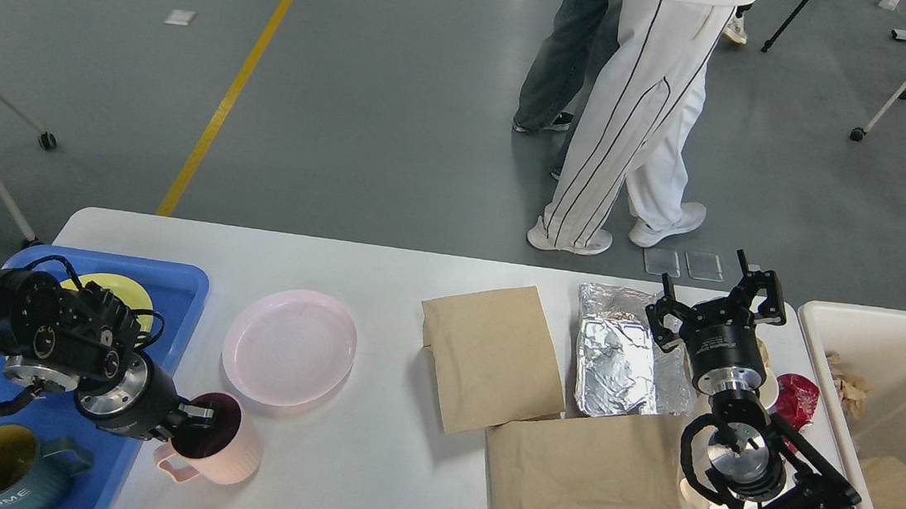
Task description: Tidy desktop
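The white desktop (386,256) spans the view. My left gripper (204,422) is shut on the rim of a pink mug (214,448), which stands on the desktop beside the blue tray (183,295). A pink plate (290,347) lies just beyond the mug. Two brown paper bags (493,358) (589,484) lie in the middle. A foil tray (626,358) lies to their right. My right gripper (714,300) is open and empty above the foil tray's far right corner.
The blue tray holds a yellow plate (113,288) and a blue-grey mug (0,469). A cream bin (893,430) with paper scraps stands at the right. A red wrapper (800,400) lies beside my right arm. People stand beyond the far edge.
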